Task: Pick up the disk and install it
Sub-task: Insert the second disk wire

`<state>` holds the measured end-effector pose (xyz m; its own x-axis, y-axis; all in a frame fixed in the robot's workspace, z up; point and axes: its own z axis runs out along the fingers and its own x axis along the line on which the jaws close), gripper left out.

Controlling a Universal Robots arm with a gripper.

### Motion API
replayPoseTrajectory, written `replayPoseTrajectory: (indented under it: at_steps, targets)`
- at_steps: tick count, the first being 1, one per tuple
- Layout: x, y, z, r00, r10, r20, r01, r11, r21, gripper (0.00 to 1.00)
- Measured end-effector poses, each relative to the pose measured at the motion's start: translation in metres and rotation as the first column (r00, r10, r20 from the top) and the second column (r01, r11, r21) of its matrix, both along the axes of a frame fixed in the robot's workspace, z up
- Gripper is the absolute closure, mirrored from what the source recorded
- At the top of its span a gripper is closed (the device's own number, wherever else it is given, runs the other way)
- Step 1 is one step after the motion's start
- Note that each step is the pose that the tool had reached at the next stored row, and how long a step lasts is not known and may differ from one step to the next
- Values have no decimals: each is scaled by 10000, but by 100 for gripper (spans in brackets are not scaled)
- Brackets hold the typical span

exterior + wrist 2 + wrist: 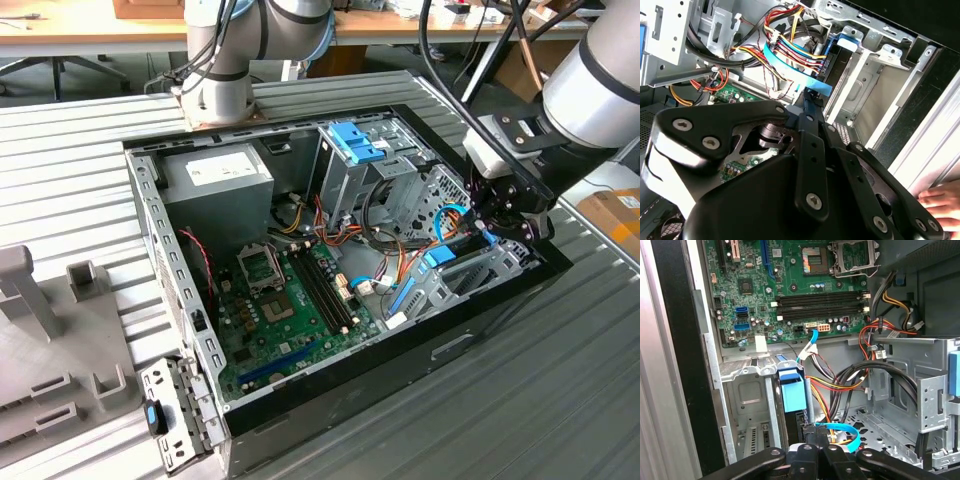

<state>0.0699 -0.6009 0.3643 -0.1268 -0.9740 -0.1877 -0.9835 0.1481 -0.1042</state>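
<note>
Reaching into an open computer case (300, 395) on a ribbed grey tabletop (90, 170), a robot arm works at the drive bay on the exterior view's right. Going left to right in that view: a grey metal bracket (170, 415) with a small blue clip lies just outside the case's near corner; the green motherboard (290, 300) fills the case floor; a tall grey cage with a blue latch (352, 140) stands toward the far side; then comes the pincer (492, 235), low over the grey drive bay (470, 275). The disk (791, 395), a black drive in blue rails, sits on edge partway into that bay, its blue end tab up, directly below the pincer's tip in both wrist views. Whether the shut pincer grips the disk cannot be told. Bundled coloured cables (795, 42) and a blue ribbon cable (847, 437) crowd the slot; a skewed push could jam the rails or snag those wires. A person's hand (940, 202) rests near the case edge, within the arm's reach.
</note>
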Motion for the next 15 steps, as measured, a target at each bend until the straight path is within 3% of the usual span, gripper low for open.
replayPoseTrajectory:
  at_steps: [3,5,9,13,14,15]
  targets:
    - [-5,1,48,10000,-1,8,1,10000,-2,89]
    - [-55,11,109,10000,0,12,0,10000,19,89]
    - [-91,43,115,10000,0,-9,0,9999,163,89]
    - [-91,103,114,10000,-9,-10,9,9999,163,89]
    - [-92,156,116,10000,-10,-10,10,9999,160,89]
    - [-89,176,116,10000,-10,-10,10,9999,159,89]
